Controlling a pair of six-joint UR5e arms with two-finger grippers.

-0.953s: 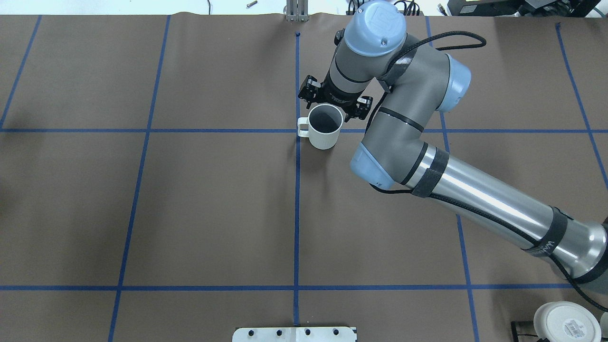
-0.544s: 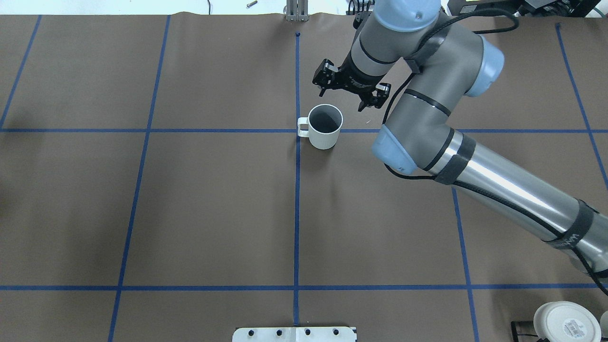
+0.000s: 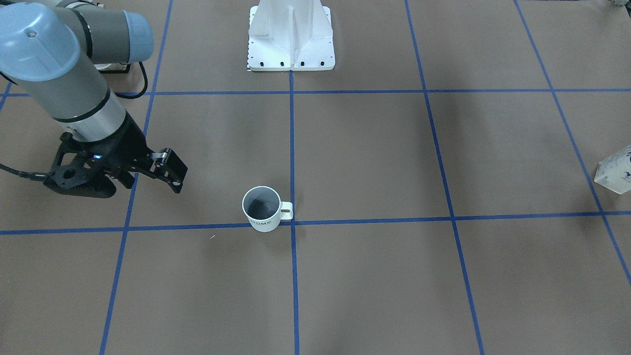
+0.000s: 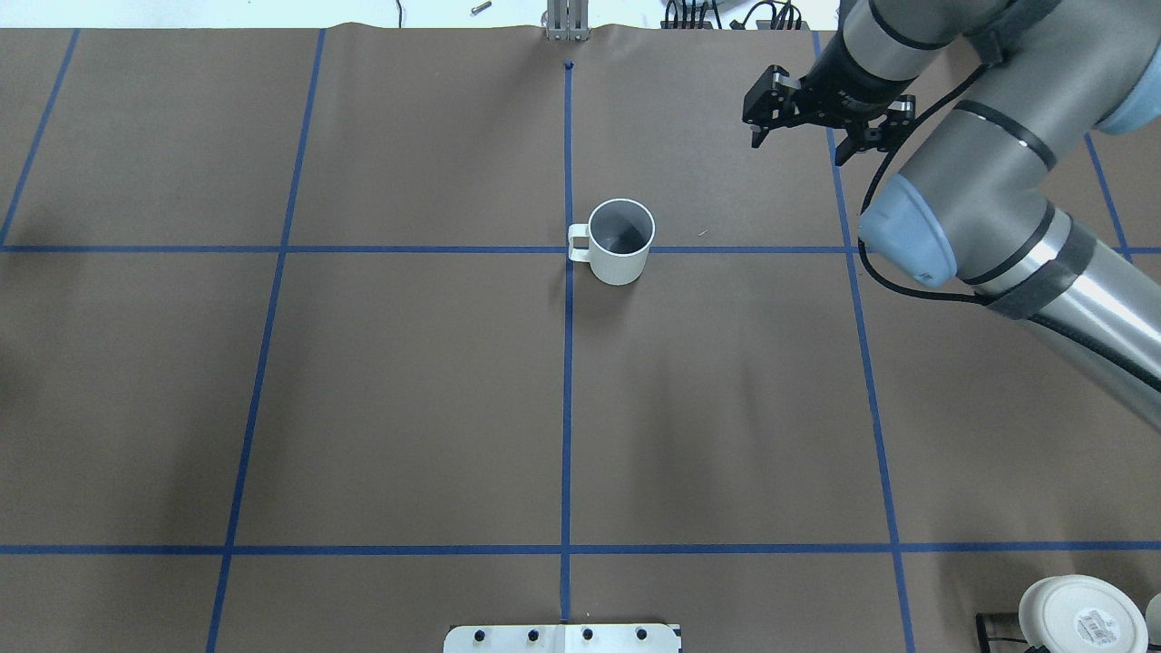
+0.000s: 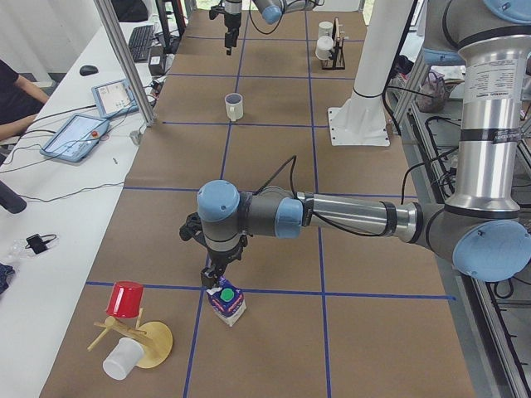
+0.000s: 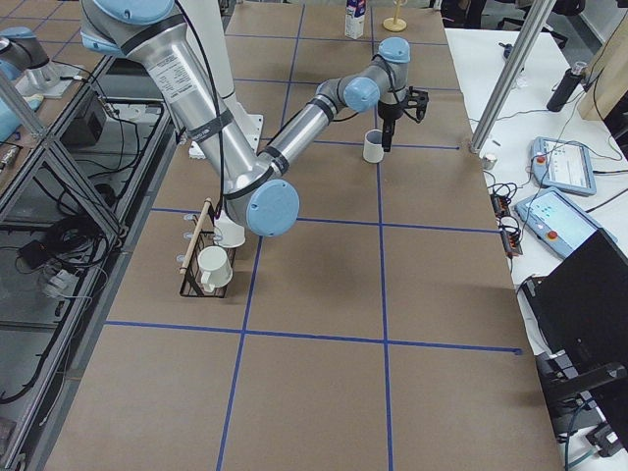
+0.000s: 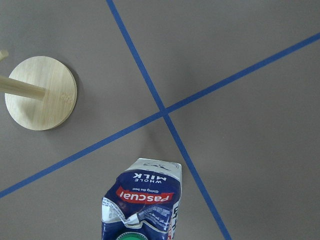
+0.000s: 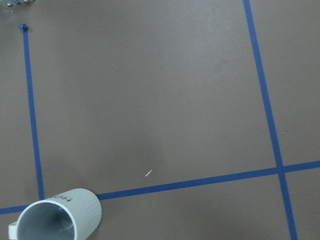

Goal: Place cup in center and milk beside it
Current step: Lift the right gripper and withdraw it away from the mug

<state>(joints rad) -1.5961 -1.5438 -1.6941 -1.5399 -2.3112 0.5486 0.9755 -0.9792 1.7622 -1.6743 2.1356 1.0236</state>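
Overhead exterior view shows the brown gridded table surface [image 4: 408,390] and its centre [image 4: 568,249], where two blue tape lines cross. The right gripper [image 4: 796,150] hangs well apart from that crossing, jaws spread and empty. The left gripper [image 5: 217,272] hovers right over the small gable-top milk carton [image 5: 226,300] at the table's left end; I cannot tell whether it is spread or clamped. The carton stands upright beside another tape crossing, with a dark blue creased top, green round cap, red band and white base. The white mug with "HOME" lettering [image 4: 620,240] stands upright and empty, its squarish handle over the centre crossing. I judge the cup step done and the milk step left.
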